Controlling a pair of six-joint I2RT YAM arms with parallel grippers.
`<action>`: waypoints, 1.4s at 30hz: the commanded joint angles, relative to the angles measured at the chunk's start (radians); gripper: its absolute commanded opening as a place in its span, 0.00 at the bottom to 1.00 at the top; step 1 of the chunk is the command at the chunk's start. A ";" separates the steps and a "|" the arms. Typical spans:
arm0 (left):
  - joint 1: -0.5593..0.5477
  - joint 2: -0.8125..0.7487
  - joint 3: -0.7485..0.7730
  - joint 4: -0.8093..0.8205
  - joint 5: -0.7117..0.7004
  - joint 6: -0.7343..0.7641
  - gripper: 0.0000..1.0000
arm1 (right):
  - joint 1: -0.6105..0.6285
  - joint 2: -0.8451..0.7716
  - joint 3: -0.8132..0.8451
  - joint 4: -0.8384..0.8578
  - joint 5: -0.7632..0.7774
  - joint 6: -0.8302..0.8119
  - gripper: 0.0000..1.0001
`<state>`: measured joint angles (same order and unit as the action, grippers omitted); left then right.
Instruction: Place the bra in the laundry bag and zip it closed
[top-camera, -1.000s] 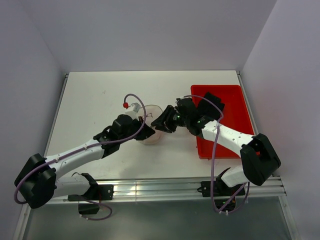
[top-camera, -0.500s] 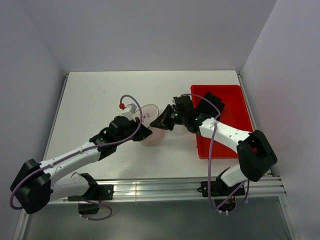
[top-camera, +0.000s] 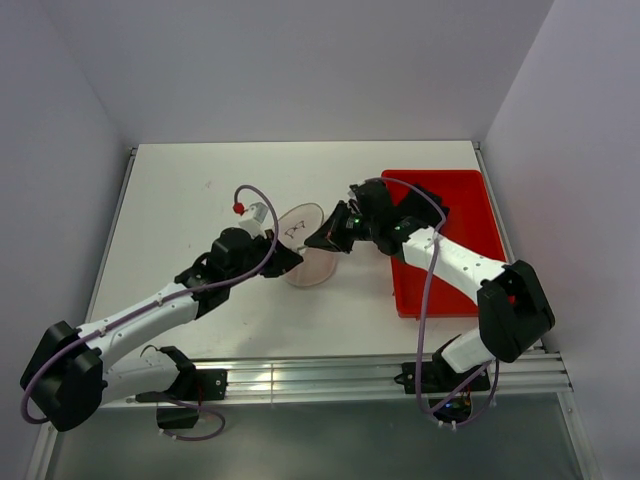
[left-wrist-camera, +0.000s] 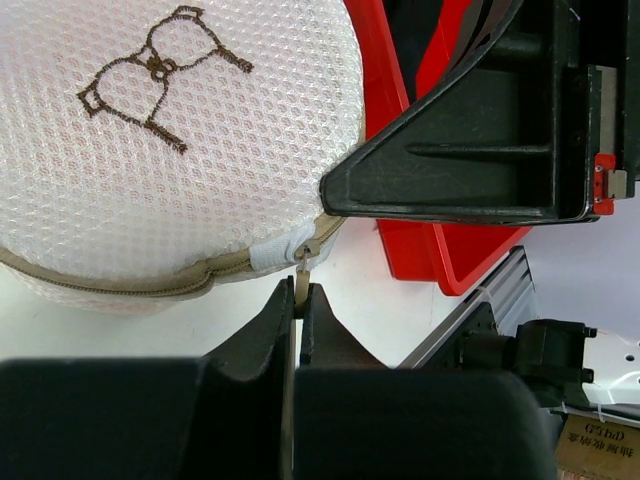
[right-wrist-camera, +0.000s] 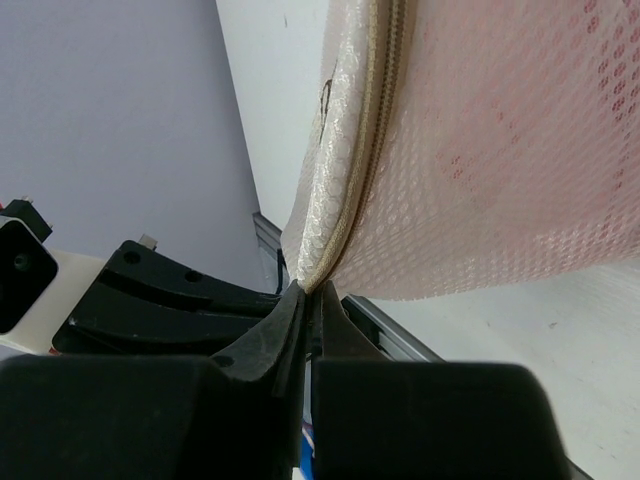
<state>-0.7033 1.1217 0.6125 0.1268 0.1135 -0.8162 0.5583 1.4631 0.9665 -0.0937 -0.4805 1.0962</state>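
The laundry bag (top-camera: 305, 250), a white mesh pouch with a brown bra emblem (left-wrist-camera: 150, 90), sits mid-table, held up between both grippers. The pale pink bra (right-wrist-camera: 500, 150) shows through the mesh, inside the bag. My left gripper (top-camera: 287, 258) is shut on the beige zipper pull (left-wrist-camera: 301, 272) at the bag's rim, and its fingertips (left-wrist-camera: 298, 295) pinch the tab. The zipper (left-wrist-camera: 150, 285) looks closed along the visible rim. My right gripper (top-camera: 330, 238) is shut on the bag's rim seam (right-wrist-camera: 345, 235) right by the zipper pull; it also shows in the left wrist view (left-wrist-camera: 460, 170).
A red plastic bin (top-camera: 470, 245) stands right of the bag, with a dark shape (top-camera: 425, 205) in it partly behind my right arm. A metal rail (top-camera: 330, 375) runs along the table's near edge. White walls close off the back and sides.
Both grippers have moved a little toward the far side. The bag has risen and tilted, so its round face now shows more fully from above.
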 joint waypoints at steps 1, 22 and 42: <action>0.031 -0.014 0.020 -0.124 -0.081 0.035 0.00 | -0.061 -0.011 0.078 -0.035 0.089 -0.056 0.00; 0.070 -0.171 0.159 -0.338 -0.159 0.080 0.60 | -0.029 0.140 0.402 -0.123 0.079 -0.079 0.00; 0.131 -0.260 0.191 -0.414 -0.178 0.089 0.61 | 0.055 0.074 0.163 0.055 0.198 -0.101 0.89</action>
<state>-0.5789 0.8722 0.8116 -0.3191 -0.0795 -0.7441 0.5999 1.6421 1.1725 -0.1108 -0.3321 1.0275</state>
